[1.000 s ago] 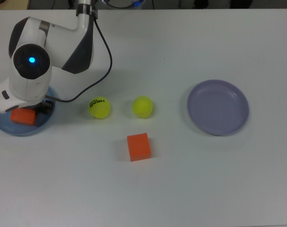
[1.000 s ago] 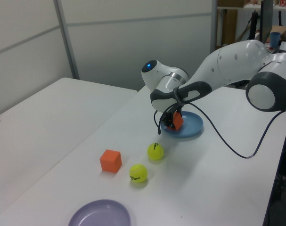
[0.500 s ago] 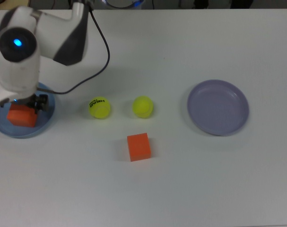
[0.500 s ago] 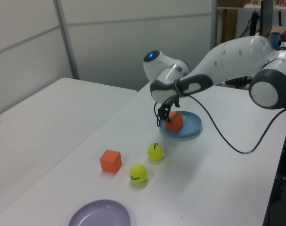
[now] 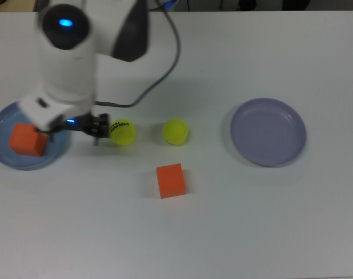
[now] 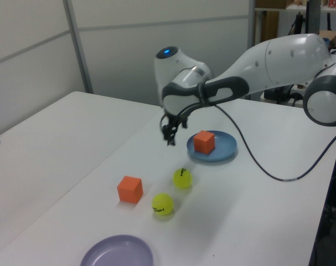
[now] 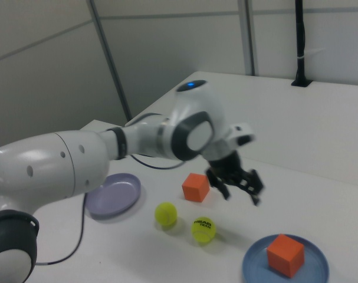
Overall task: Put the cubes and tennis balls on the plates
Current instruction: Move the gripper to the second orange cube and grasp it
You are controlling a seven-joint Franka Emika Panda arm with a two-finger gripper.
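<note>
One orange cube (image 5: 26,139) (image 6: 203,142) (image 7: 285,253) rests on the light blue plate (image 5: 2,119) (image 6: 226,151) (image 7: 314,266). The other cube (image 5: 171,180) (image 6: 129,189) (image 7: 196,187) lies on the table. Between the plates lie a tennis ball lettered HEAD (image 5: 122,132) (image 6: 182,178) (image 7: 203,229) and another lettered tennis ball (image 5: 176,131) (image 6: 163,204) (image 7: 166,214). The lavender plate (image 5: 268,132) (image 6: 117,252) (image 7: 112,194) holds nothing. My gripper (image 5: 75,131) (image 6: 169,133) (image 7: 239,190) hangs open and empty above the table, between the blue plate and the HEAD ball.
The white table (image 5: 252,232) carries only these things. My arm (image 5: 115,26) and its black cable (image 5: 164,64) reach in from the top view's upper left. Grey wall panels (image 6: 129,44) stand behind the table in the left view.
My gripper has let go of the cube, which stays on the blue plate. It has risen and moved toward the top view's right, and is still moving, beside the HEAD ball.
</note>
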